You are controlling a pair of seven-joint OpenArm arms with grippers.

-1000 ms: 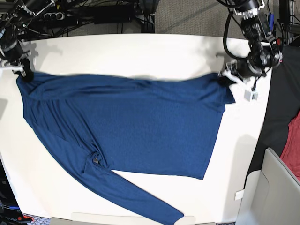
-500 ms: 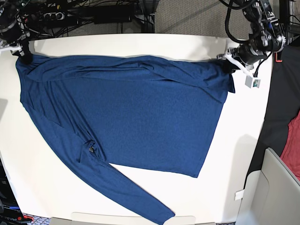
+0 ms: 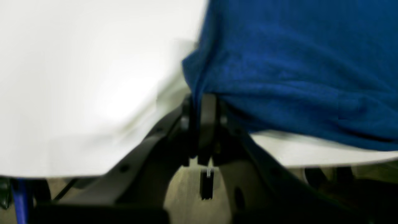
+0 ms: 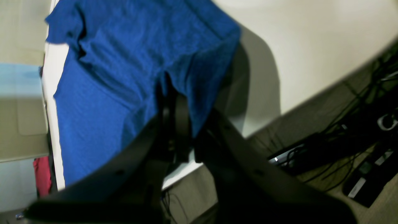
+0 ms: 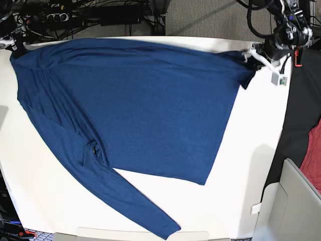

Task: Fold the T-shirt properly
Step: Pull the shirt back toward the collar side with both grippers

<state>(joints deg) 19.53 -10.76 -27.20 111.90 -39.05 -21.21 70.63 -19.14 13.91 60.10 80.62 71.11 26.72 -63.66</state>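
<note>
Spreading step: T-shirt [image 5: 135, 105] stretched across white worktop [image 5: 251, 165], one sleeve trailing to lower centre. Left claw [image 5: 249, 56] at upper right and right claw [image 5: 14, 46] at upper left, each clamped on shirt edge. Next, probably: lowering cloth flat, letting go, then folding sleeves inward

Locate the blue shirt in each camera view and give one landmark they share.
Base: the shirt spreads across the white table, one sleeve trailing toward the bottom edge.
Left wrist: upper right, pinched in the left tool.
Right wrist: upper left, pinched in the right tool.
Shared landmark: the white table.
</note>
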